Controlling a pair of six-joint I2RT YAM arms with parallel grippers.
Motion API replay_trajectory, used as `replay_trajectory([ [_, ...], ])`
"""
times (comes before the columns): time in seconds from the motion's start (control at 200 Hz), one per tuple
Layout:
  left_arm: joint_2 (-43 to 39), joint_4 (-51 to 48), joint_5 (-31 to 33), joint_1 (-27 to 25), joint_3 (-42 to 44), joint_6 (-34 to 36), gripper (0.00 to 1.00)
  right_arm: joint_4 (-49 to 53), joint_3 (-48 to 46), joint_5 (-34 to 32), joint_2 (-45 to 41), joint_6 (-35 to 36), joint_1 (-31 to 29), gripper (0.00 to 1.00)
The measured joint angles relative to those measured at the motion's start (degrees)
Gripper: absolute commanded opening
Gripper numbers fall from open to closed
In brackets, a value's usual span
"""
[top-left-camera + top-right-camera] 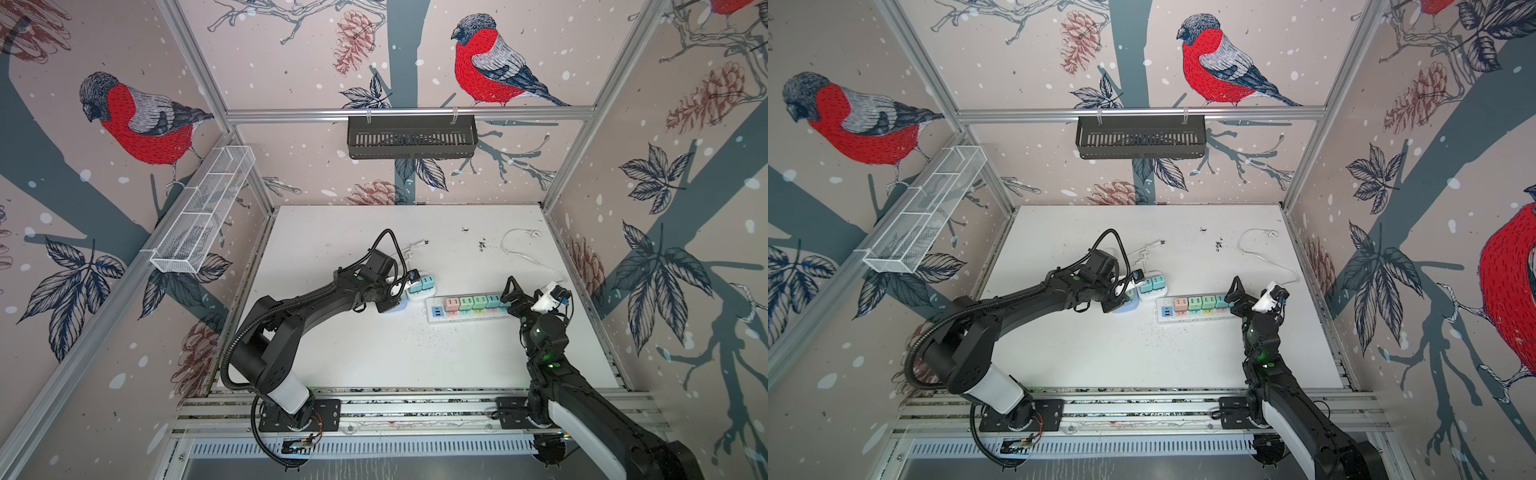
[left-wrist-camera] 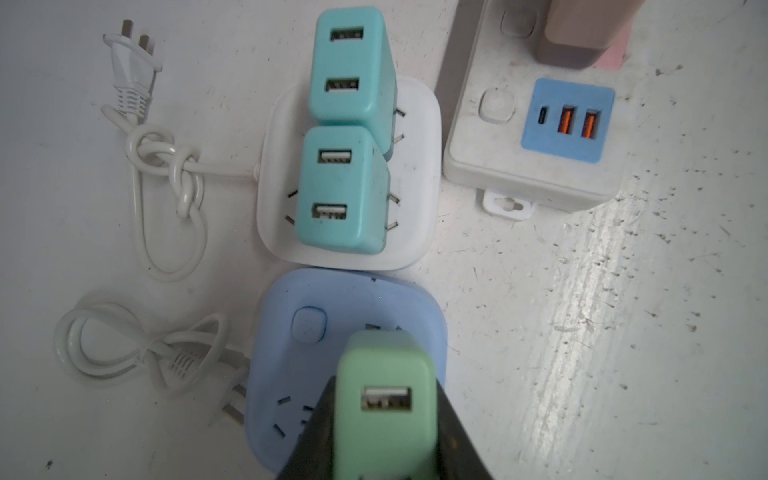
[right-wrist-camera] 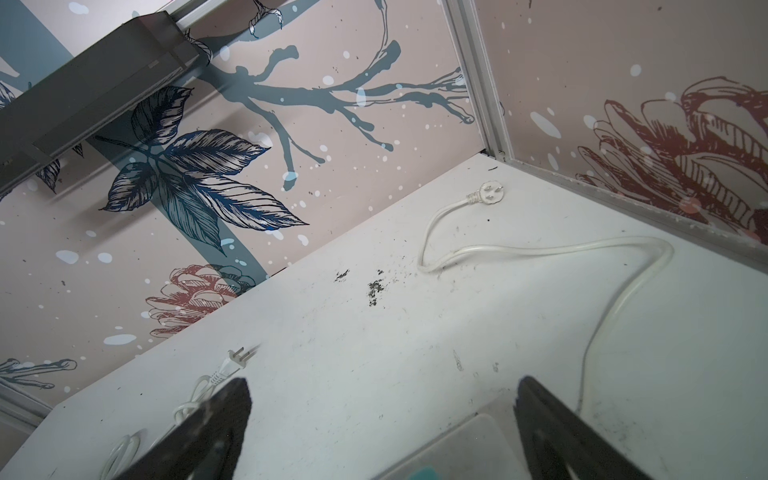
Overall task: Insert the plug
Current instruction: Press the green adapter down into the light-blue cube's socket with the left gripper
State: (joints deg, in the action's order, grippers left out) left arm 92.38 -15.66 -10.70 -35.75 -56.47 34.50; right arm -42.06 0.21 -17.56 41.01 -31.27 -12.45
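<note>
My left gripper is shut on a green USB charger plug, one black finger on each side of it. It holds the plug just above a blue square socket, whose slots show beside the fingers. In both top views this gripper hangs over the blue socket. A white square socket beside it carries two teal plugs. My right gripper is open and empty over the right end of the long power strip, which holds several coloured plugs.
A knotted white cord with a two-pin plug lies behind the sockets. The strip's cord and three-pin plug trail toward the back right corner. A black basket hangs on the back wall and a white wire basket on the left wall.
</note>
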Motion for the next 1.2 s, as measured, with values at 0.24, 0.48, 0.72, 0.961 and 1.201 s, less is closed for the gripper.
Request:
replay_trajectory([
  [0.24, 0.50, 0.20, 0.24, 0.44, -0.20, -0.04, 0.00, 0.00, 0.00, 0.17, 0.00, 0.00, 0.00, 1.00],
  [0.48, 0.63, 0.28, 0.00, 0.76, -0.20, -0.04, 0.00, 0.00, 0.00, 0.35, 0.00, 0.02, 0.00, 1.00],
  [0.72, -0.02, 1.27, -1.31, 1.60, 0.26, -0.04, 0.00, 0.00, 0.00, 0.44, -0.13, 0.02, 0.00, 1.00],
  [0.961, -5.29, 2.71, -2.51, 1.81, 2.25, -0.28, 0.00, 0.00, 0.00, 0.44, -0.13, 0.02, 0.00, 1.00],
  [1.201, -6.12, 5.57, -5.84, 2.45, 3.63, -1.29, 0.00, 0.00, 0.00, 0.61, -0.13, 0.02, 0.00, 1.00],
])
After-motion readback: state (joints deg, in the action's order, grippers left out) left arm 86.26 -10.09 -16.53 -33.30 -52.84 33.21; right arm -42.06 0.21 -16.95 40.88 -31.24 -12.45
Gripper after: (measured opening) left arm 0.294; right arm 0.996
